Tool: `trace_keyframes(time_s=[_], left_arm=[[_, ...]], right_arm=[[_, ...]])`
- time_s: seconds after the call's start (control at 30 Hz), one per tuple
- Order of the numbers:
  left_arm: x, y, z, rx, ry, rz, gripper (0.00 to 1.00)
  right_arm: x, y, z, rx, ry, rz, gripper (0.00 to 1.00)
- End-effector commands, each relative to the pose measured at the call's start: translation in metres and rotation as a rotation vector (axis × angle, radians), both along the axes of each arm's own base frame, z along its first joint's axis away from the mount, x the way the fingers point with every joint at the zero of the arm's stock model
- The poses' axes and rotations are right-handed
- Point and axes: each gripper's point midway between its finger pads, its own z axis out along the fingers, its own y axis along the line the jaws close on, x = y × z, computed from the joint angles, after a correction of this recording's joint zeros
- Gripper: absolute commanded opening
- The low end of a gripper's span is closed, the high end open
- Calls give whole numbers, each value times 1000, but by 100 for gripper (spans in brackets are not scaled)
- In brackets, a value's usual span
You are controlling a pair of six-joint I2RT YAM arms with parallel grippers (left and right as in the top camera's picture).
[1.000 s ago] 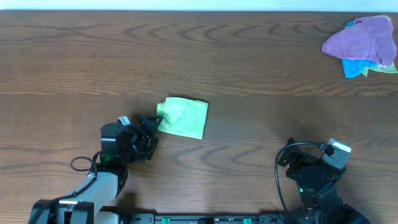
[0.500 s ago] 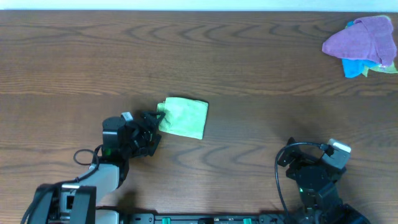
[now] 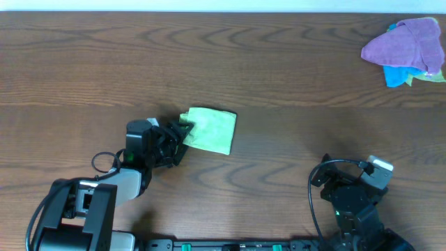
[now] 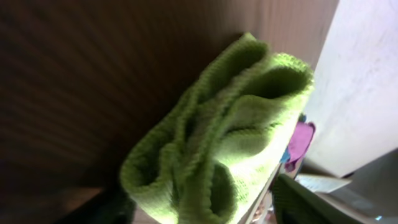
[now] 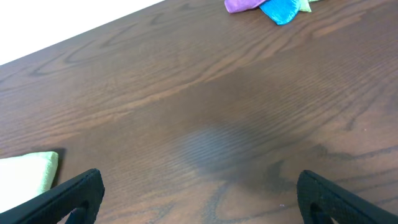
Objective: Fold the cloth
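Between the earlier overhead view and this one, the left arm has advanced toward 3 o'clock, and the cloth (image 3: 212, 130) has been nudged slightly the same way; the right arm has not moved.

The cloth lies near the table's (image 3: 279, 63) centre, already doubled into a small, thick packet. The left gripper (image 3: 182, 132) meets the packet's edge at the cloth's 9 o'clock. In the left wrist view the looped, layered edge fills the space ahead of the jaws, but whether they have closed on it cannot be told.

The right gripper (image 5: 199, 183) stands wide open and empty, parked well apart at the cloth's 4 o'clock.

Handling, as a judgement: the microfibre looks light, soft and limp, and it slides readily on the smooth wood. A push is likely to shift the packet rather than fold it. The layers at the edge are loose, so a hold should take in the full stack at a corner or edge, or the layers may peel apart.

Surroundings: a purple cloth (image 3: 408, 42) lies heaped over a bright blue cloth (image 3: 397, 75) at the far 2 o'clock corner, well apart. Nothing stands between either arm and the packet.
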Motion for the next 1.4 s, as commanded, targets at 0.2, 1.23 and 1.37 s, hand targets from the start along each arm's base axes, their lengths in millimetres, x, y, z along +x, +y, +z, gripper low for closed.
trace_keyframes(time_s=[0.2,1.23,1.37], left_arm=[[-2,8,-14,56,26,33,47],[10,14,11,23,-132,-79,6],[22,21,32,-39,-185,-102,6]], right_arm=[[0,-5,1,6,-11,-29,99],[0,-5,1,6,-10,-29,99],[0,-5,1,6,-10,-29,99]])
